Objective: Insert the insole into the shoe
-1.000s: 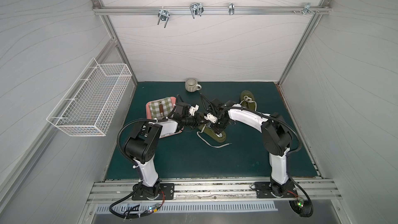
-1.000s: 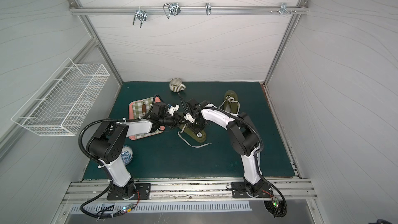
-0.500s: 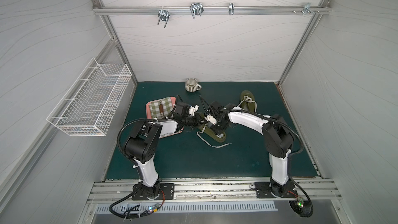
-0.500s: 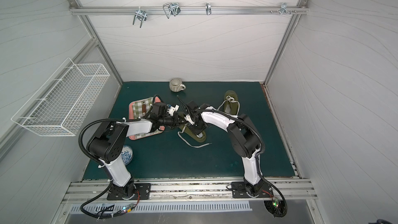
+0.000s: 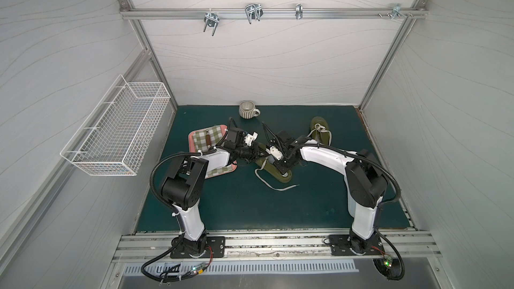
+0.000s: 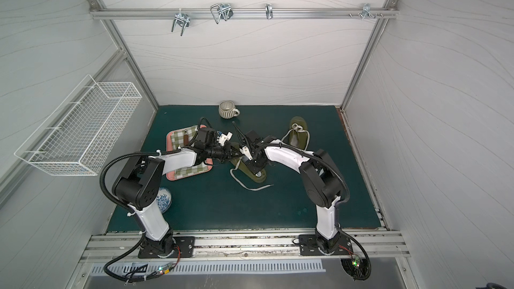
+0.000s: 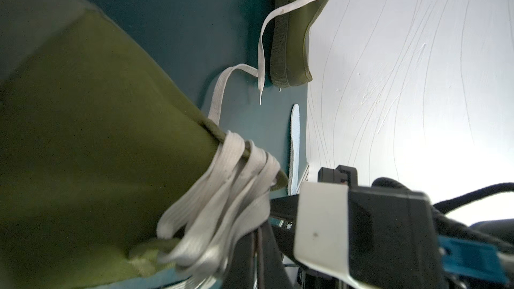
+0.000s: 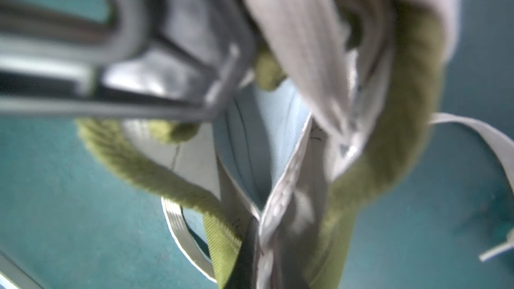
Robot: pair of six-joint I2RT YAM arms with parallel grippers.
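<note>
Pale insole [image 8: 278,118] lies inside the olive shoe [image 5: 282,175]; left jaws pressed together, right jaws' state unclear.

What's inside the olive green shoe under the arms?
A pale blue insole shows, blurred, in the opening of the olive green canvas shoe; white laces and the upper cover its front.

A striped mug [image 5: 247,109] is sitting near the back edge of the table [image 5: 236,204]. A pink tray [image 5: 190,139] is lying toward the left edge, carrying a checked cloth [image 5: 200,140] with a brown-handled tool [image 5: 207,139] on it. A wire basket [image 5: 116,126] is hanging on the left wall.
</note>
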